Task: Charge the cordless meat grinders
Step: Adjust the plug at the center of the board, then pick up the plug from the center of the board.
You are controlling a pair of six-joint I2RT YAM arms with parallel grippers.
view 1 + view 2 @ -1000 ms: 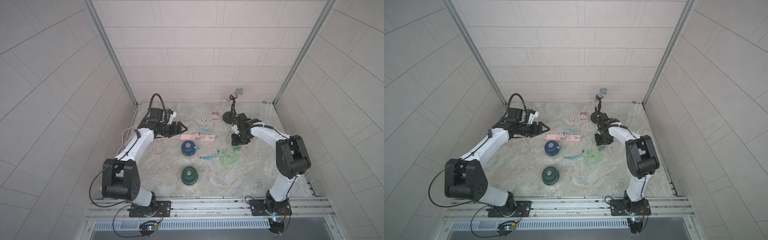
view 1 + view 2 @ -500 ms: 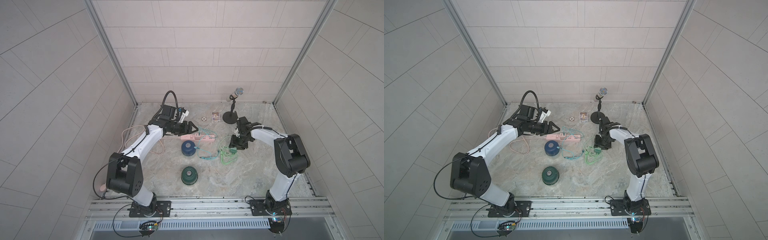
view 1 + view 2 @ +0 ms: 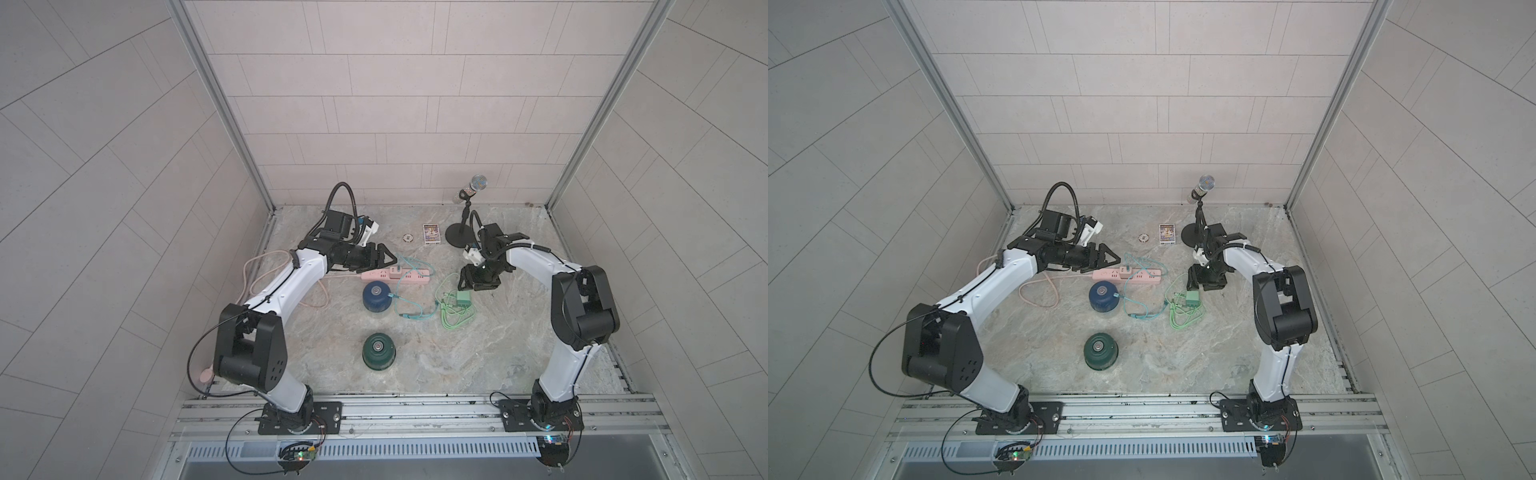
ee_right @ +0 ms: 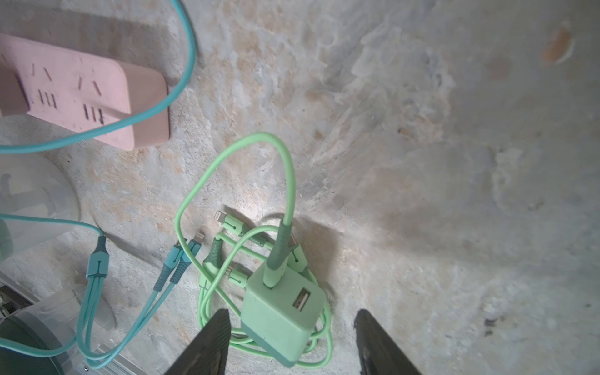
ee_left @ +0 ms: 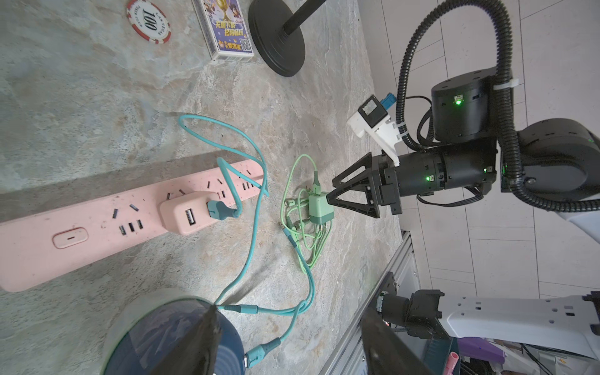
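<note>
Blue grinder point(image 3: 376, 296) and green grinder point(image 3: 378, 350), squat glossy domes (left pincer point(image 5: 289, 318), right pincer point(image 4: 290, 316): wide, empty)

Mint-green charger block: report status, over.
Left gripper open by pink power strip. Right gripper open, straddling mint-green charger block, no grip. Dark blue dome grinder cabled; dark green dome grinder uncabled. Green cable coiled under block.

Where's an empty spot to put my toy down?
Bare table lies between the green grinder and the front rail, and between it and the right arm. Crowded around the pink power strip, blue grinder and green charger.
</note>
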